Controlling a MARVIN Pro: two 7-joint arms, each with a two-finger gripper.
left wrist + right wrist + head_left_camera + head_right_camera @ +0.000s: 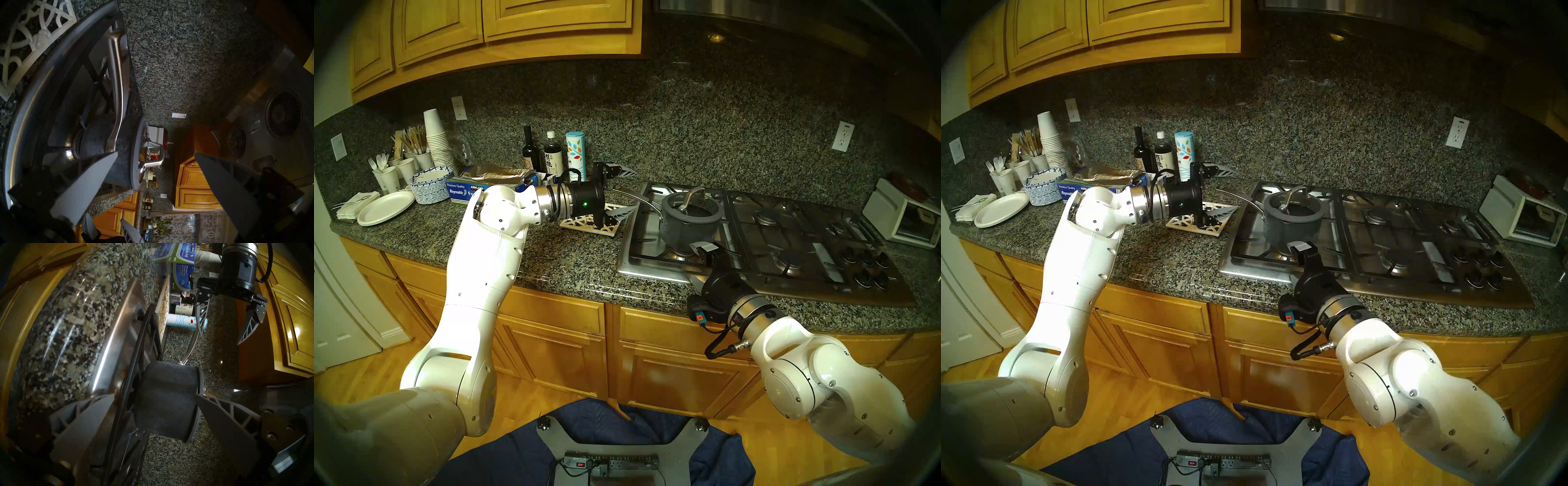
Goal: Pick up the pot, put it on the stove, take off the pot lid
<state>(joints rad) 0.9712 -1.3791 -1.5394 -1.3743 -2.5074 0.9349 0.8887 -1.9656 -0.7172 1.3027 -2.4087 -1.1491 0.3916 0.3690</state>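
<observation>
Head view: matte grey pot (689, 224), glass lid (693, 205) on, sits on steel stove (653, 268); left gripper (621, 191) at 9 o'clock and right gripper (155, 411) at 6 o'clock both spread, empty.

a speckled dark granite countertop (551, 258) runs beneath honey-coloured wooden wall cabinets (490, 30). at its far left, a stack of white paper plates (386, 207) sits beside a blue-patterned stack of paper bowls (429, 188), behind them a tall stack of white paper cups (436, 139) and cups holding white plastic forks (380, 163). a blue box of reynolds foil (466, 191) lies near a dark wine bottle (529, 149), a dark sauce bottle with a white cap (552, 152) and a tall white canister with coloured leaf print (576, 152). a white ornate lattice trivet (588, 224) lies flat on the counter. a white toaster oven (902, 217) stands at far right.
</observation>
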